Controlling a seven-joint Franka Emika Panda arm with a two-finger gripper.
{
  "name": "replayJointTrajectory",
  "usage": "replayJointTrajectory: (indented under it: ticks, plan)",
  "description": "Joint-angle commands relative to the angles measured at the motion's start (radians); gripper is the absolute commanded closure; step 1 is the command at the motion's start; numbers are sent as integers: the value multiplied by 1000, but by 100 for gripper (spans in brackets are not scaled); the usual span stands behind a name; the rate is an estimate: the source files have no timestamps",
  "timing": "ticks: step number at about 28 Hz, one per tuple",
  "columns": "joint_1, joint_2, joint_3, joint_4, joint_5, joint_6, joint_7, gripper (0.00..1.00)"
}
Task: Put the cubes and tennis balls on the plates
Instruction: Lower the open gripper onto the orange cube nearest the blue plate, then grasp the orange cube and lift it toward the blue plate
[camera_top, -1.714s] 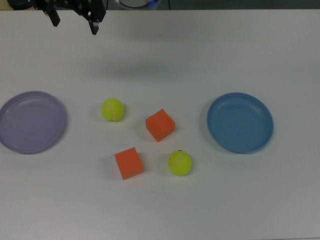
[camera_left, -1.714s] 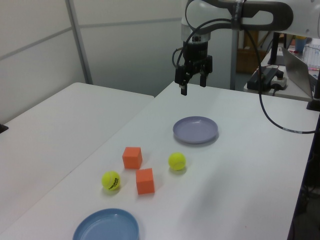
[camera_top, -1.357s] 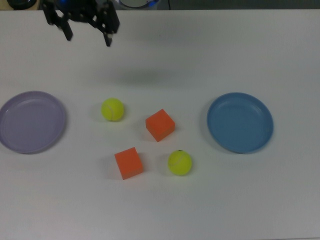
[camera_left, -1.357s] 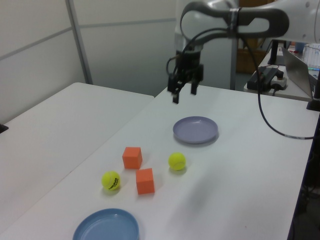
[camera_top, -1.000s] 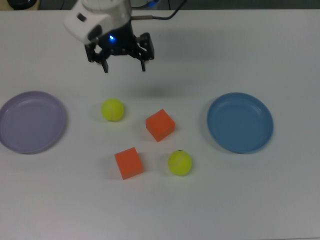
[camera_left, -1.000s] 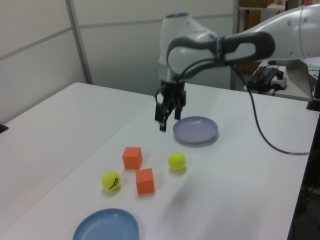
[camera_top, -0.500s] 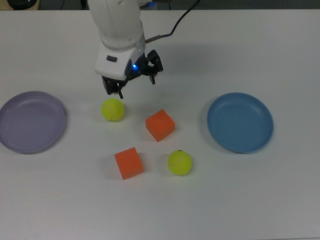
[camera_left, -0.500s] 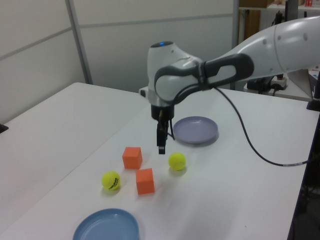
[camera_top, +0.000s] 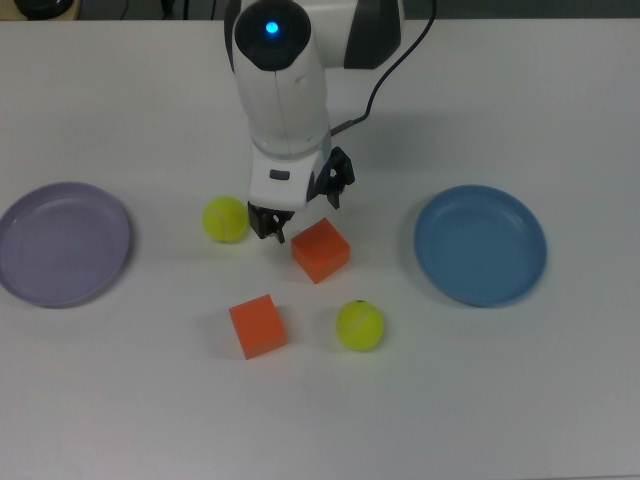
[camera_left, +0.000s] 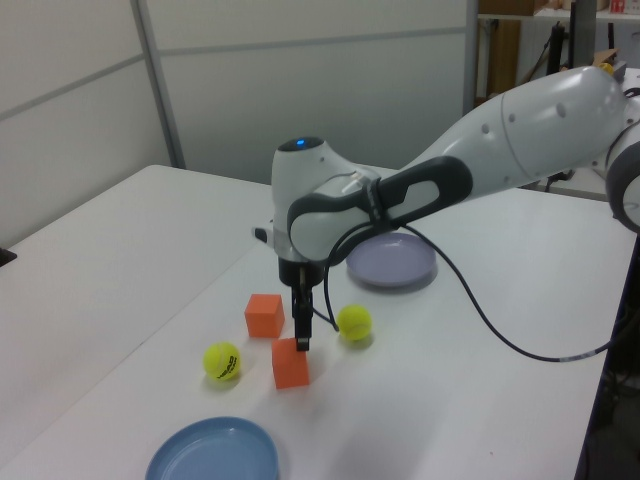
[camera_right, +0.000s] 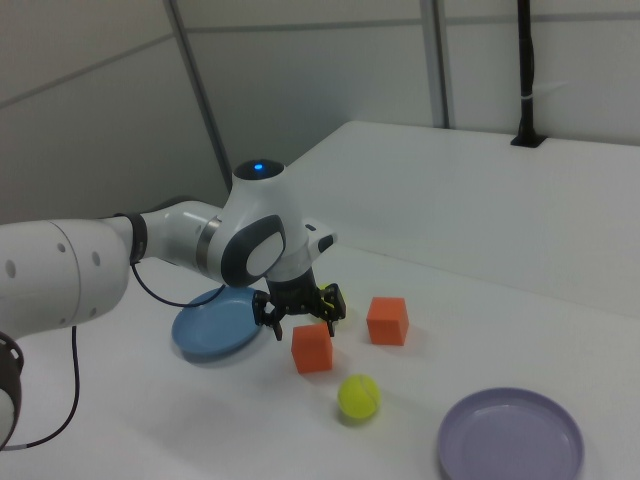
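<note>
The gripper (camera_top: 300, 208) hangs spread and empty just above the orange cube (camera_top: 321, 250) lying mid-table between the lavender plate (camera_top: 62, 243) and blue plate (camera_top: 481, 245). Since this cube sits turned on the white table (camera_top: 500, 400), a misaligned finger could nudge it toward the nearby tennis ball (camera_top: 226, 219). Grey partition walls (camera_left: 250, 90) stand behind.

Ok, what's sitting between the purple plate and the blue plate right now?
In the top view: two tennis balls, the end effector and two orange cubes.

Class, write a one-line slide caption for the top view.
White robot arm's open gripper hovers over a matte orange cube.
</note>
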Motion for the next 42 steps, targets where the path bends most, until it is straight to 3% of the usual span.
replayJointTrajectory:
  ticks: [1, 19, 24, 25, 34, 42]
  plan:
    - [5, 38, 7, 10, 6, 56, -28, 0]
    - [25, 107, 20, 11, -11, 123, -14, 4]
    - [26, 121, 20, 33, -6, 123, 29, 78]
    - [26, 121, 20, 34, -5, 125, 38, 97]
    - [28, 70, 26, 45, 1, 113, 95, 100]
    - [60, 38, 139, 75, -32, 114, 309, 100]
